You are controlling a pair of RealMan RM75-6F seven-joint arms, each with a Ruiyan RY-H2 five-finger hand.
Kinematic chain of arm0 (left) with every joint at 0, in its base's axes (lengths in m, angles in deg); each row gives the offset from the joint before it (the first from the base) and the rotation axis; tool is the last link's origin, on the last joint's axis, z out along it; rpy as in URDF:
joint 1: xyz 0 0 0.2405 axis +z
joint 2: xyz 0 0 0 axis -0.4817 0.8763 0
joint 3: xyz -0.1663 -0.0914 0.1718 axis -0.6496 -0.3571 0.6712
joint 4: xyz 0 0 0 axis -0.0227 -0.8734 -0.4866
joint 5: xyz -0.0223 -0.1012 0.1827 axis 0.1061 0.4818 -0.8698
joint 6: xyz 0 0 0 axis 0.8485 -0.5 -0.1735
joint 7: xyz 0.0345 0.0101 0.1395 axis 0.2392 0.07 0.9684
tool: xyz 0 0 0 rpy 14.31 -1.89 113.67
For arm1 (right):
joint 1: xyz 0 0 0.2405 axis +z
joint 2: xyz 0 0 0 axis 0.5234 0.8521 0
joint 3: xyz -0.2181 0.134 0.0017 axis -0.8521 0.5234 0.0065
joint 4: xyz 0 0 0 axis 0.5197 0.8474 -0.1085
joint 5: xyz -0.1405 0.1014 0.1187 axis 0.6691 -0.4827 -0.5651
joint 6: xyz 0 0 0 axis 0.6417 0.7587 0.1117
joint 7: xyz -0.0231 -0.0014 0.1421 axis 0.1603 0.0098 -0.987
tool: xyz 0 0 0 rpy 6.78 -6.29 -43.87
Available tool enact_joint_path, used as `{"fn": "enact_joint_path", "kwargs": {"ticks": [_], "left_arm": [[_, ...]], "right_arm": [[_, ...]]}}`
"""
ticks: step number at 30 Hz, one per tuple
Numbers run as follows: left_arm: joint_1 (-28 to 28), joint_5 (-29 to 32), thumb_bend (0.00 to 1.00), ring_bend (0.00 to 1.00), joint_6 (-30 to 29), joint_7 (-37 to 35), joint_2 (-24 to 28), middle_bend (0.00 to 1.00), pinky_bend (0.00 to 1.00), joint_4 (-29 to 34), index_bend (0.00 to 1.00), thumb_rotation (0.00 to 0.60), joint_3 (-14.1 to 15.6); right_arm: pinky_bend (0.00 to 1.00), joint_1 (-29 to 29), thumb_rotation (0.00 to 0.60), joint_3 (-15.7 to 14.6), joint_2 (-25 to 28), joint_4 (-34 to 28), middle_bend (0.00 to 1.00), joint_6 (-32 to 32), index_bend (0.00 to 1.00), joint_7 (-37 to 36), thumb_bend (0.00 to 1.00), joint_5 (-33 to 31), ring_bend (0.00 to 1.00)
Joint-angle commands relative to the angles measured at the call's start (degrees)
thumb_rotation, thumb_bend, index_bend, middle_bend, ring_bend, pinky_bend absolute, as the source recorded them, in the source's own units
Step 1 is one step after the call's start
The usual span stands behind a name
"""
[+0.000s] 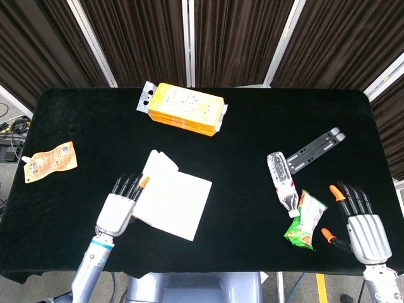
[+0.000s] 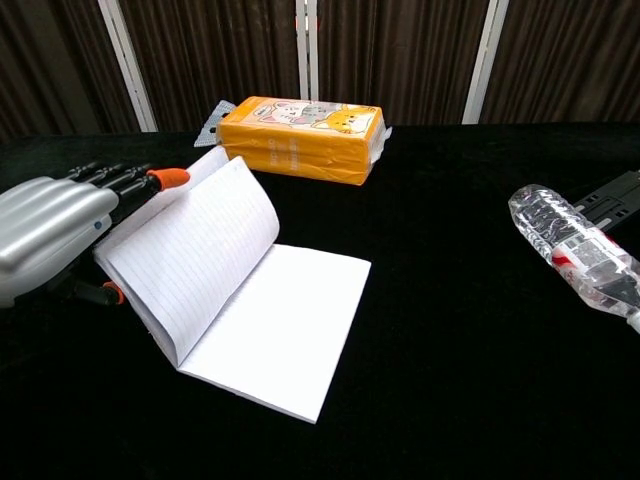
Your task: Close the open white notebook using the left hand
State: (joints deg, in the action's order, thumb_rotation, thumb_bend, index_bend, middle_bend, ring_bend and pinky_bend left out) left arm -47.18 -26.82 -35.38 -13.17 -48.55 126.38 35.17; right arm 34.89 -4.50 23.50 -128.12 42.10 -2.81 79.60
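The white notebook [image 1: 177, 197] [image 2: 285, 335] lies open near the front left of the black table. Its right half is flat, while its left half [image 2: 195, 255] stands tilted up at a steep angle and the book is turned askew. My left hand [image 1: 117, 211] [image 2: 45, 235] is at the notebook's left edge, its straight fingers [image 2: 150, 180] over the upper side of the raised half, the thumb beneath it. The thumb tip shows low by the page's lower corner. My right hand [image 1: 362, 226] rests open at the front right, far from the notebook, and shows only in the head view.
An orange tissue pack [image 1: 183, 108] [image 2: 300, 137] lies behind the notebook. A plastic bottle [image 1: 282, 183] [image 2: 575, 250], a green snack bag [image 1: 305, 221] and a black folding stand [image 1: 312, 150] lie on the right. An orange pouch [image 1: 50, 161] sits at the far left.
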Motion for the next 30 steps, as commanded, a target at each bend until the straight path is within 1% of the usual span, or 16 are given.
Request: {"fn": "enact_joint_path", "kwargs": {"ticks": [1,4,9,15,17,19,24,30], "left_arm": [[-0.9,-0.7,0.41,0.00,-0.2,1.0,-0.9,0.00,0.00,-0.2,0.00,0.600,-0.6],[-1.9,-1.0,0.37,0.00,-0.1,1.8,-2.6,0.00,0.00,-1.1,0.00,0.600,-0.8],[-3.0,-1.3,0.36,0.00,0.1,1.8,-4.6,0.00,0.00,-1.6,0.00,0.600,-0.4],[-2.5,-1.4,0.35,0.00,-1.1,2.4,-4.4,0.00,0.00,-1.5,0.00,0.600,0.4],[-1.6,-1.2,0.29,0.00,-2.2,2.2,-3.0,0.00,0.00,-0.7,0.00,0.600,1.0],[-0.2,-0.5,0.20,0.00,-3.5,1.7,-0.9,0.00,0.00,0.8,0.00,0.600,1.7],[3.8,0.1,0.18,0.00,-7.6,-0.7,6.0,0.00,0.00,4.6,0.00,0.600,3.8],[8.8,0.7,0.16,0.00,-13.2,-4.6,13.4,0.00,0.00,7.1,0.00,0.600,5.9]], "right_arm": [[0.00,0.0,0.600,0.0,0.0,0.0,0.00,0.1,0.00,-0.1,0.07,0.1,0.00],[0.00,-0.1,0.600,0.0,0.2,-0.2,0.00,0.3,0.00,-0.3,0.07,0.1,0.00],[0.00,-0.1,0.600,0.0,0.4,-0.3,0.00,0.4,0.00,-0.6,0.07,0.1,0.00],[0.00,-0.2,0.600,0.2,0.8,-0.6,0.00,0.5,0.00,-1.1,0.07,-0.1,0.00],[0.00,-0.2,0.600,0.1,0.9,-0.6,0.00,0.4,0.00,-1.3,0.07,-0.1,0.00],[0.00,-0.2,0.600,0.1,1.0,-0.5,0.00,0.2,0.00,-1.1,0.07,-0.2,0.00],[0.00,0.1,0.600,-0.1,0.8,-0.3,0.00,-0.6,0.00,-0.2,0.07,-0.3,0.00],[0.00,0.2,0.600,-0.2,0.4,0.0,0.00,-1.0,0.00,1.0,0.07,-0.4,0.00]]}}
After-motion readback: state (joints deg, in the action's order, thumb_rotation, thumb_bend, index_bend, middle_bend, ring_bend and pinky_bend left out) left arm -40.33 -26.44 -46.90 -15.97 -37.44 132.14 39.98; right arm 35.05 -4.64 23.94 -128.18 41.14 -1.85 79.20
